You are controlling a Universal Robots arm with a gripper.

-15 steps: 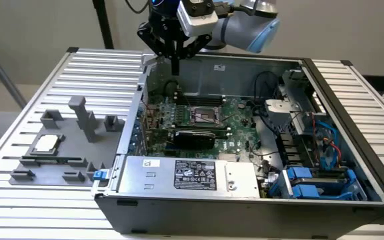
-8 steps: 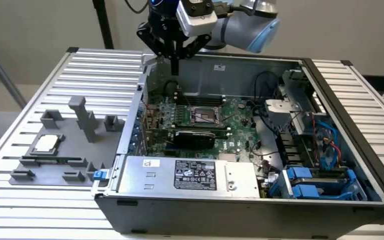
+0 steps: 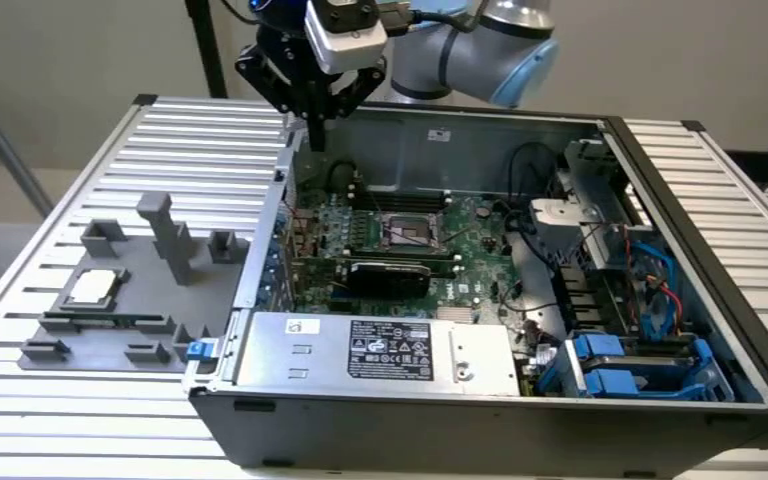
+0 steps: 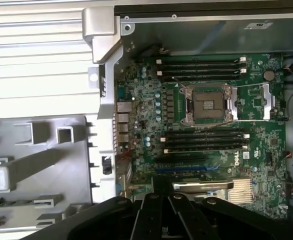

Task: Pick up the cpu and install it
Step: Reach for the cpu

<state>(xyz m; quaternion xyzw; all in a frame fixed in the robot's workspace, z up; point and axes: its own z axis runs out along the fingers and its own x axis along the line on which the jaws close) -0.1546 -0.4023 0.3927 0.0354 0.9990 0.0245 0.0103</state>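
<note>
- Well, the gripper (image 3: 315, 122) hangs high up by the far corner of the open computer case (image 3: 491, 440), on the exterior view's left
- Its two fingers (image 4: 147, 216) point down and are pressed together, with nothing between them
- The cpu (image 3: 95, 287) lies flat on a grey holder (image 3: 144, 330) on the table (image 3: 37, 400)
- That holder sits outside the case, on the exterior view's left
- The cpu is well apart from the gripper, and nothing touches it
- Inside the case lies the green motherboard (image 3: 471, 215)
- Its dark square socket (image 3: 411, 232) sits near the middle of the board, with a metal frame around it
- The cpu is not in the socket
- In the wrist view, long black slots run along two sides of the socket
- A big silver box (image 3: 384, 355) with a black label sits at the near end of the case, just beside the board
- Blue parts (image 3: 624, 365) sit in the near corner of the case, on the exterior view's right
</note>
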